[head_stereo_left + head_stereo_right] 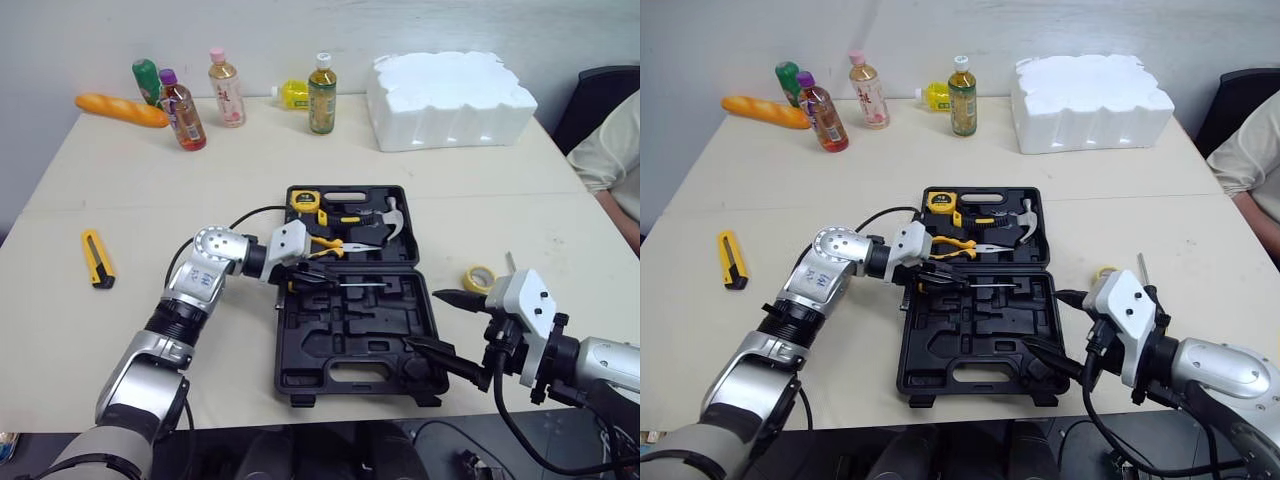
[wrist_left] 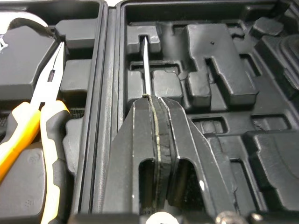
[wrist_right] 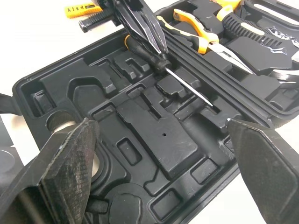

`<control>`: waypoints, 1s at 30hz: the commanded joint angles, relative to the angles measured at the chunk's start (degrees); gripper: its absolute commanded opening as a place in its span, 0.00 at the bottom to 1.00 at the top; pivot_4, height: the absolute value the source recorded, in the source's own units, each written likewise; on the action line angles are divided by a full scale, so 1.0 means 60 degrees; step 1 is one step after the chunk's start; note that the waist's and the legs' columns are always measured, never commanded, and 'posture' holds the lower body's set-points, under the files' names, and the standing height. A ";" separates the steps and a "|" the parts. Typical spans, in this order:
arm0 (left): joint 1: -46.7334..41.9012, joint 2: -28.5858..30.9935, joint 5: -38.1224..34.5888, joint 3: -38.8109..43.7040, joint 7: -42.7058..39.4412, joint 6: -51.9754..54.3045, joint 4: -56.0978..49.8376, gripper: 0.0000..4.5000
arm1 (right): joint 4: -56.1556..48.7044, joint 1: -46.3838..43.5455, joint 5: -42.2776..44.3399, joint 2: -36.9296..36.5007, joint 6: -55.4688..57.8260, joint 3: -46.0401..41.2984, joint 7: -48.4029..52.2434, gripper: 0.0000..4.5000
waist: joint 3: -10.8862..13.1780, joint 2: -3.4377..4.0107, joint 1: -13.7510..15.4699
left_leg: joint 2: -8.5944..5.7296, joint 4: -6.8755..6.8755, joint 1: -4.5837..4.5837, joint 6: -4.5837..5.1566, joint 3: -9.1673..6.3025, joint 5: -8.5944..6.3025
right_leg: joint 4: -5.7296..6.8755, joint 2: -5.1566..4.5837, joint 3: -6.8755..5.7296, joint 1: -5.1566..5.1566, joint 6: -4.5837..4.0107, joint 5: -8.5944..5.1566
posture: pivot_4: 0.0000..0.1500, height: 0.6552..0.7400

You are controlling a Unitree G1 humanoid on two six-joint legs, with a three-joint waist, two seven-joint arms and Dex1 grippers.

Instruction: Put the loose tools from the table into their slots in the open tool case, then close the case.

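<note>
The black tool case (image 1: 352,345) lies open in the middle of the table. My left gripper (image 1: 312,278) is shut on nothing, right over a black-handled screwdriver (image 1: 362,284) that lies in the case's near half. Its steel shaft (image 2: 146,65) lies along a narrow slot. Yellow-handled pliers (image 1: 330,246), a hammer (image 1: 391,216) and a tape measure (image 1: 305,200) sit in the far half. My right gripper (image 1: 425,322) stands open at the case's right front corner, nothing between its fingers. A yellow utility knife (image 1: 97,258) lies loose on the table at the left.
A yellow tape roll (image 1: 480,278) lies right of the case. Several bottles (image 1: 225,90), a bread loaf (image 1: 122,109) and a white foam block (image 1: 450,98) line the far edge. A person's arm (image 1: 612,170) shows at the right edge.
</note>
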 commanded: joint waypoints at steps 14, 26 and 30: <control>0.0367 0.0238 0.1867 -0.1489 0.0198 -0.0301 0.0137 0.01 | -0.0101 -0.0003 -0.0168 0.0040 -0.0096 0.0215 -0.0145 1.00 | -0.0086 -0.0009 0.0028 | 0.0000 0.0000 0.0036 0.0004 -0.0002 -0.0004 | -0.0044 -0.0009 0.0003 0.0035 0.0000 0.0000 | 1.00 1.00; 0.0212 0.0201 0.2192 -0.1622 0.0640 -0.0566 0.0714 0.01 | 0.0450 -0.0142 -0.0630 0.0113 -0.0275 0.0605 -0.0094 1.00 | -0.0252 0.0005 0.0193 | 0.0032 -0.0010 0.0191 0.0076 -0.0016 -0.0102 | -0.0129 -0.0061 0.0000 0.0221 -0.0003 0.0001 | 1.00 1.00; 0.0211 0.0228 0.0047 -0.0051 -0.0067 0.0378 -0.0320 0.07 | 0.0784 0.0023 -0.1459 0.0064 -0.1021 0.0189 0.0099 1.00 | -0.0241 0.0021 0.0146 | 0.0032 -0.0012 0.0166 0.0075 -0.0013 -0.0102 | -0.0124 -0.0061 -0.0002 0.0188 -0.0004 0.0001 | 1.00 1.00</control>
